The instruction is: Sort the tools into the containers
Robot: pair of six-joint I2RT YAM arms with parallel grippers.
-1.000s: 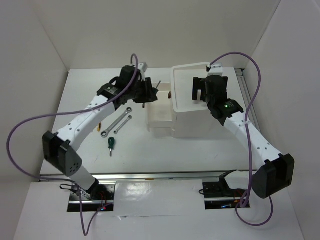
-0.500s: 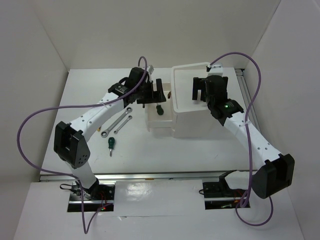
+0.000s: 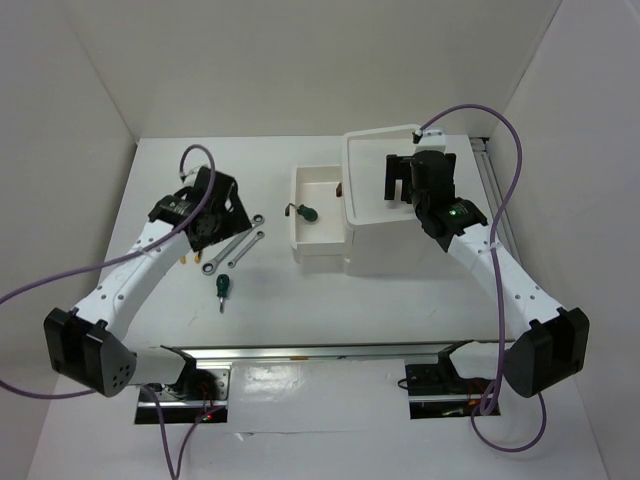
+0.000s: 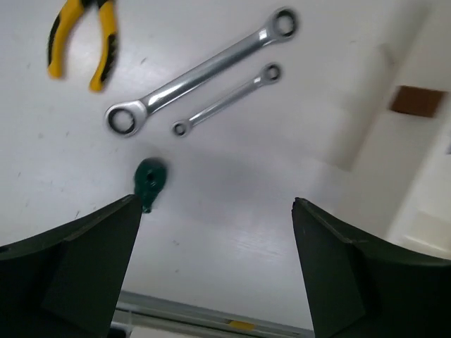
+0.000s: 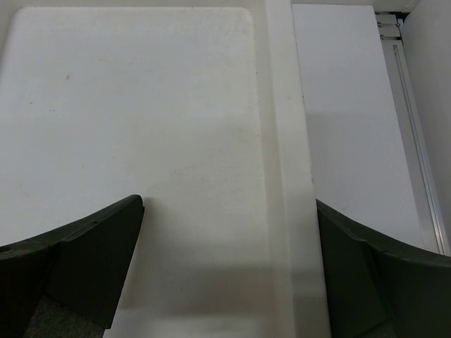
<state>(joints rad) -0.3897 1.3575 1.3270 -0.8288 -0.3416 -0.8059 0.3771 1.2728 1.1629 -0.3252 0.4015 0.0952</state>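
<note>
Left gripper [image 4: 215,205] agape, apart from drawer [image 3: 297,205]

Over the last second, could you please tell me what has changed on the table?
The left pincer let go of a green screwdriver, now lying in the open drawer, and swung left and back over the wrenches, open. The right pincer stayed above the top tray; nothing else moved.

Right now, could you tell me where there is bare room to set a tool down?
The top tray is bare under the right gripper. The table is free in front of the cabinet. Crowded: left of the open drawer, where the large wrench, small wrench, pliers and a green screwdriver lie.
</note>
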